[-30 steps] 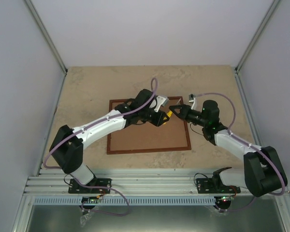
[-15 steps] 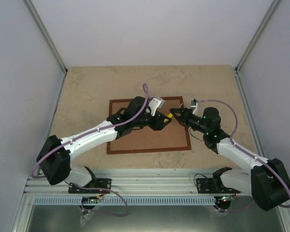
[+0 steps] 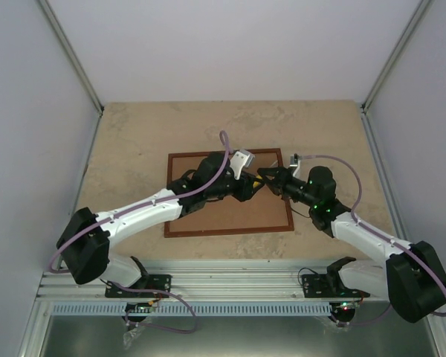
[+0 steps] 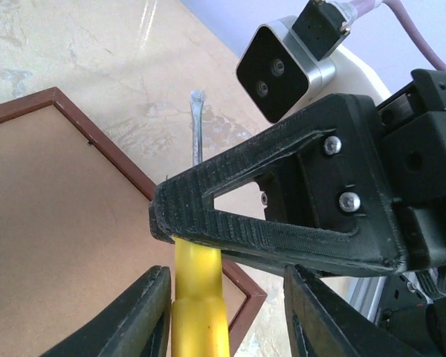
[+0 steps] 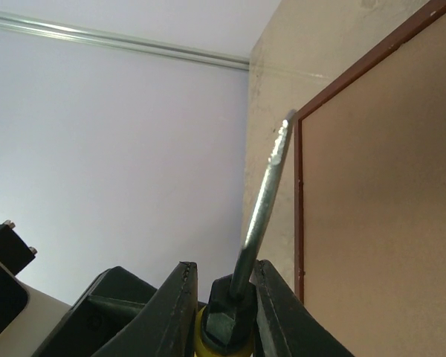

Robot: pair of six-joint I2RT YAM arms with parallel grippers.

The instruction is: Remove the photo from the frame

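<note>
The frame [image 3: 223, 216] lies back side up on the table, brown board [image 4: 52, 223] inside thin reddish edges [image 5: 298, 223]. The photo is hidden under it. Both grippers meet above the frame's far right corner. My right gripper [image 5: 224, 266] is shut on a screwdriver [image 5: 264, 193] at its black collar, the metal shaft sticking out past the frame's edge. The yellow handle [image 4: 199, 297] runs back between the fingers of my left gripper [image 4: 227, 277], which stands open; the handle lies beside one finger with a wide gap to the other. In the top view the left gripper [image 3: 253, 187] and right gripper [image 3: 267, 177] nearly touch.
The beige stone-patterned tabletop [image 3: 134, 141] surrounds the frame. Pale walls close in the left, right and far sides. A ribbed metal rail [image 3: 230, 282] carrying both arm bases runs along the near edge. The right arm's wrist camera [image 4: 282, 67] hangs close above my right gripper.
My left gripper's jaws have opened off the yellow handle, and the left arm's elbow has dropped toward the near left. The right gripper has moved slightly, still holding the screwdriver.
</note>
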